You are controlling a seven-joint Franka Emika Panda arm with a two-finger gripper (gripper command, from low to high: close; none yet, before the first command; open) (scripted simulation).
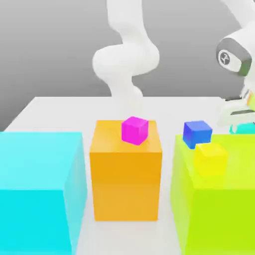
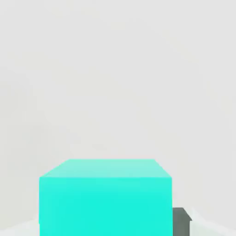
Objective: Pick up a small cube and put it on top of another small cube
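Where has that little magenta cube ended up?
The magenta cube sits on top of the orange block, a little right of its centre, mid-frame in the exterior view between the huge cyan block and the lime block.

Smooth matt teal cube (image 2: 105,198); smooth matt white table (image 1: 74,107)
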